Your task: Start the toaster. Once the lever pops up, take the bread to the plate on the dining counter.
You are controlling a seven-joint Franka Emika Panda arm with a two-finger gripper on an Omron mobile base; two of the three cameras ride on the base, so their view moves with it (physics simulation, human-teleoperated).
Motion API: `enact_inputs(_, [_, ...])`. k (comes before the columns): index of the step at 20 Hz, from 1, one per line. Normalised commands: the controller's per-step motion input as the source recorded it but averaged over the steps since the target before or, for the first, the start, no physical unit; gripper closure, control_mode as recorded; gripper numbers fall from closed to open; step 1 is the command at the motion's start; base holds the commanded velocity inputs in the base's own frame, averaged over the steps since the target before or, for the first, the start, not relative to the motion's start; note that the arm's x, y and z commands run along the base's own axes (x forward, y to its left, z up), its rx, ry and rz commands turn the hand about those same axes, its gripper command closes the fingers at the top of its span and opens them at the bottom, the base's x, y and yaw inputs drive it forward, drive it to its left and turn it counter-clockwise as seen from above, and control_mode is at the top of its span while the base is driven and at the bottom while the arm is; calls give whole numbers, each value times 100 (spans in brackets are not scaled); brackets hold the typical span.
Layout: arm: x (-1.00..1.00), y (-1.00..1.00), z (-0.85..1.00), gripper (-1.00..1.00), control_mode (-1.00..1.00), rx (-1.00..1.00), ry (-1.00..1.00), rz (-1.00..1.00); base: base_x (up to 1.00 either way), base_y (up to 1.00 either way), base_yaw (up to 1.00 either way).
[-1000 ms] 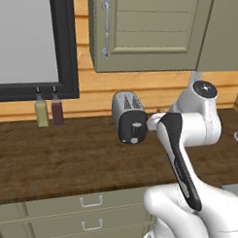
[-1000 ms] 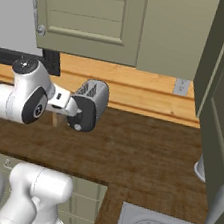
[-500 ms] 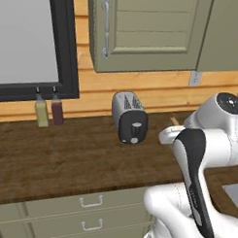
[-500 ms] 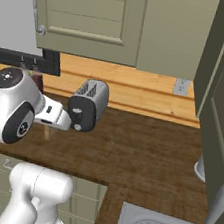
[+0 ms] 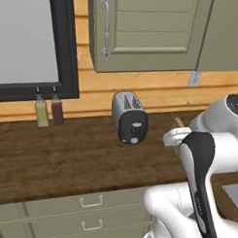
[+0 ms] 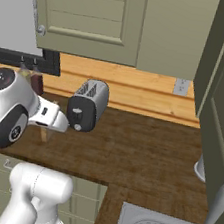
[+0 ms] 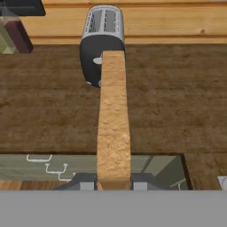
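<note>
**Ana:** One square tan slice of bread [image 7: 114,115] with a darker crust, and it sits edge-on between the two small dark fingertips of the hand [image 7: 114,185], which is clenched on its lower end. Gripped by the edge like that, my guess is it lifts straight and stays flat for laying down.

**Ben:** And the small silver-grey two-slot toaster [image 5: 129,116] with the glossy black end panel?

**Ana:** Standing on the dark brown wood-grain worktop [image 5: 66,158], up near the wooden wall, black end facing the robot. Both slots look empty from above in the hand view, so I'd judge the toasting is done and the carry is on.

**Ben:** How far is the slice from it?

**Ana:** Well apart. The slice is held out over the front edge of the worktop, its far tip overlapping the toaster's panel in the hand view only by line of sight. From the left base view a sliver of it [image 5: 180,122] peeks out behind the white arm.

**Ben:** The plate?

**Ana:** Can't place it from here.
</note>
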Motion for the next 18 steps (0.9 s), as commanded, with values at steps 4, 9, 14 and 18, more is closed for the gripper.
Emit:
enact_inputs(4, [-3, -6, 15, 100, -100, 0, 0, 0, 0, 0, 0])
enact_inputs(9, [-5, 0, 1, 100, -100, 0, 0, 0, 0, 0, 0])
enact_inputs(14, [0, 0, 0, 100, 100, 0, 0, 0, -51, 24, 4])
enact_inputs(18, [0, 0, 0, 100, 100, 0, 0, 0, -57, 68, 44])
